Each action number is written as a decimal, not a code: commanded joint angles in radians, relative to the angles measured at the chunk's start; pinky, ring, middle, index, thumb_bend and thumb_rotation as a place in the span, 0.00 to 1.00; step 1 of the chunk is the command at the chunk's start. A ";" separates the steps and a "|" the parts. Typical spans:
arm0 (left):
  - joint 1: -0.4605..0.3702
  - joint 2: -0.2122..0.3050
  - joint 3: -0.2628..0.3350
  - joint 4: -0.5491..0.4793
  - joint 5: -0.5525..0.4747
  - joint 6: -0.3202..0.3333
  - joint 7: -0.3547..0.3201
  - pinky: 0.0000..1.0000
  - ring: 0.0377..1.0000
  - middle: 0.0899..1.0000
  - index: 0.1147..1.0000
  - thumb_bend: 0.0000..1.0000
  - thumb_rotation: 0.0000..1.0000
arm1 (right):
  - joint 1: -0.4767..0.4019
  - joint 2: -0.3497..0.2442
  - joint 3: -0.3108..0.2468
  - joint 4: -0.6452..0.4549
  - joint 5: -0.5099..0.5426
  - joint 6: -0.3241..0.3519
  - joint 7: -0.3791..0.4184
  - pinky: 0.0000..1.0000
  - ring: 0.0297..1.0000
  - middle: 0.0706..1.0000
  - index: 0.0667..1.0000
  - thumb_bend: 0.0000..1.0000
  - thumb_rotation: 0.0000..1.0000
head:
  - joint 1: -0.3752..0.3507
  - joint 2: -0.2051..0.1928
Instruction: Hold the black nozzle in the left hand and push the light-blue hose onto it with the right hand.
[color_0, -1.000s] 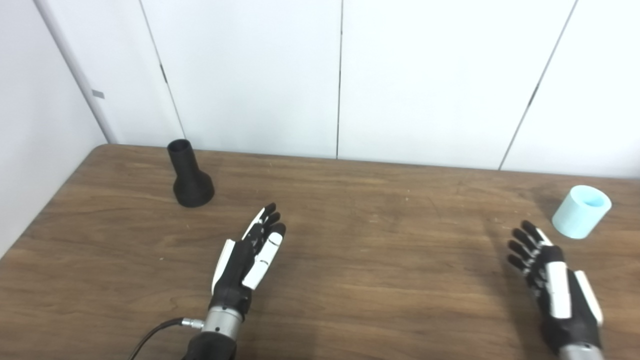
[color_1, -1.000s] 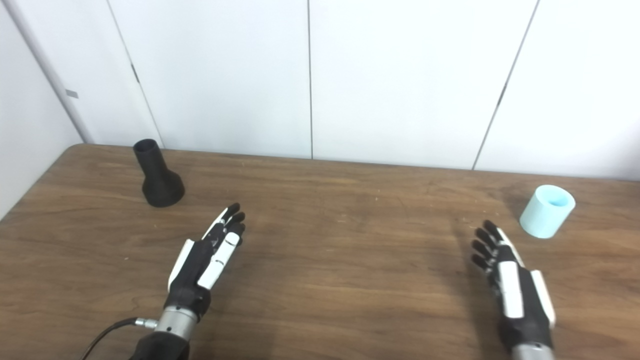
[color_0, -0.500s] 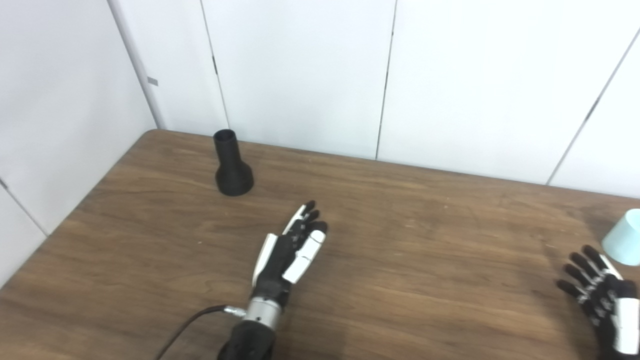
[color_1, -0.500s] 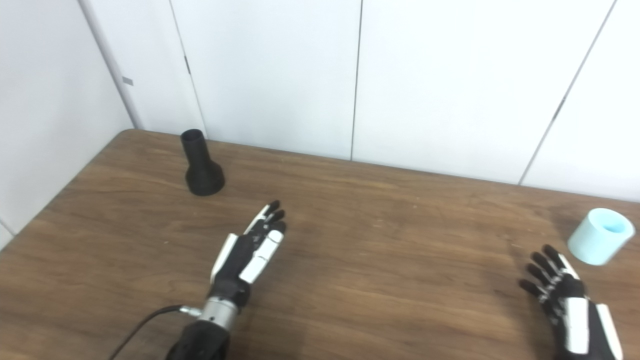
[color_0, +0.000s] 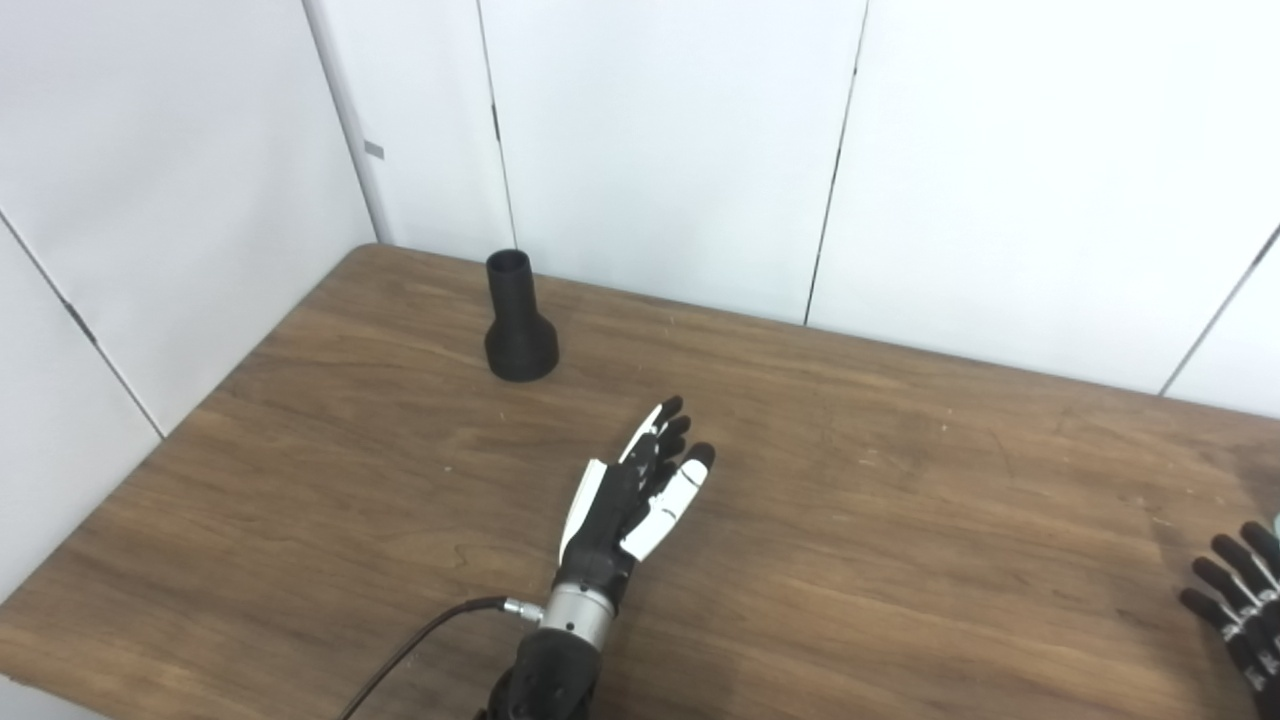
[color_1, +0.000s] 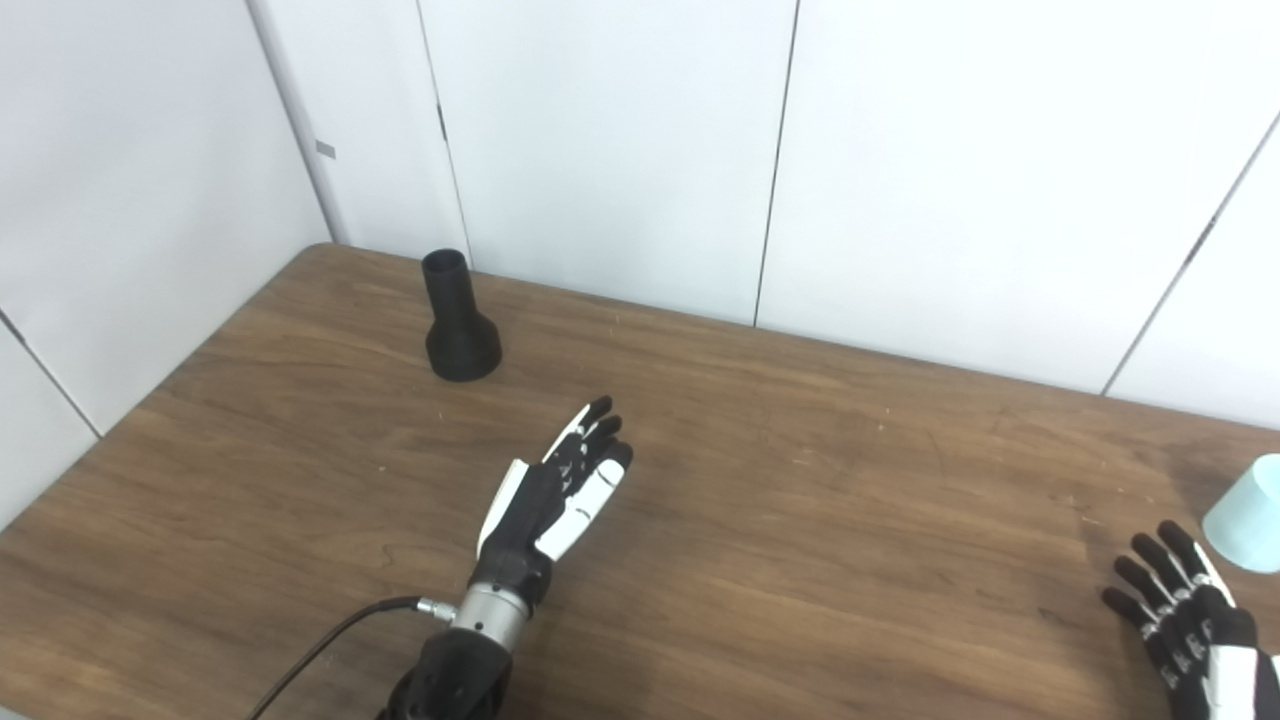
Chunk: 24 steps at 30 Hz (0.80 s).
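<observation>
So far nothing is done: neither of my hands holds anything. My left hand (color_1: 555, 495) hovers over the brown wooden desk (color_1: 850, 480), fingers (color_1: 597, 421) straight and close together, empty. The black flared plastic nozzle (color_1: 458, 322) stands upright at about eleven o'clock from it, well apart. My right hand (color_1: 1190, 625) sits at the picture's lower right edge, fingers spread wide, also empty. The light-blue cylindrical hose piece (color_1: 1245, 513) lies at about one o'clock from it, near but untouched. Both grasps and the push-on remain.
</observation>
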 joint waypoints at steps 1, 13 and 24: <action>-0.037 -0.009 0.002 -0.012 0.013 -0.022 0.016 0.90 0.93 0.91 0.89 0.45 0.57 | -0.011 -0.029 -0.020 0.017 -0.001 -0.009 -0.007 0.83 0.88 0.90 0.94 0.58 1.00 | 0.000 0.001; -0.045 0.025 0.057 -0.075 0.130 0.029 0.075 0.86 0.90 0.88 0.86 0.58 0.27 | -0.014 -0.023 -0.019 0.032 -0.012 -0.003 -0.012 0.82 0.88 0.90 0.94 0.54 1.00 | 0.017 -0.019; -0.061 0.095 0.191 -0.166 0.129 0.109 0.081 0.86 0.88 0.86 0.85 0.66 0.10 | -0.024 -0.026 -0.009 0.065 -0.027 -0.030 0.002 0.84 0.89 0.90 0.95 0.52 1.00 | 0.033 -0.033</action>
